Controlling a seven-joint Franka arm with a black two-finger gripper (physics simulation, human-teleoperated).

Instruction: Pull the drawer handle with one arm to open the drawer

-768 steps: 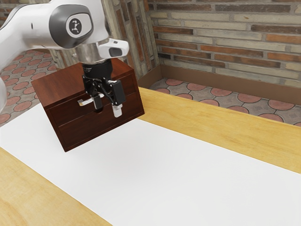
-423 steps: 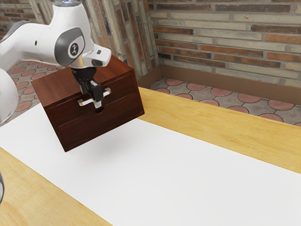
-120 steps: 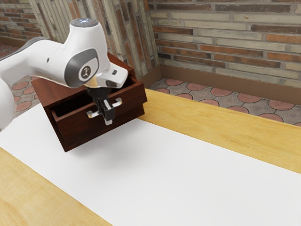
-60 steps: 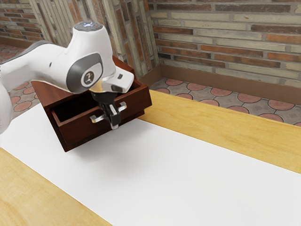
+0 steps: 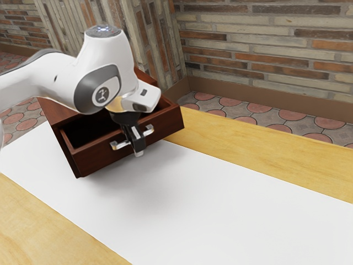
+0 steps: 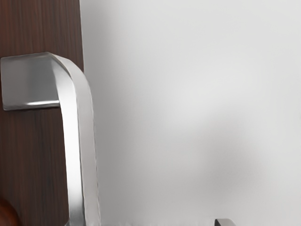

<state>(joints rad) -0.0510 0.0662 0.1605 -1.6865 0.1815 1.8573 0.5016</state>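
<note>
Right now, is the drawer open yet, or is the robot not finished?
Mostly done: the drawer sticks well out of the cabinet, and its dark inside shows. In hand: the gripper is clamped on the silver handle. Left: perhaps a little more pulling, then letting go; I can't tell how far the drawer can slide.

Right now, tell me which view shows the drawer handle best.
The wrist view: the drawer handle is close up, its bent metal bar and one mount on the dark wood clear. The exterior view shows it small on the open drawer, its middle hidden by the gripper.
</note>
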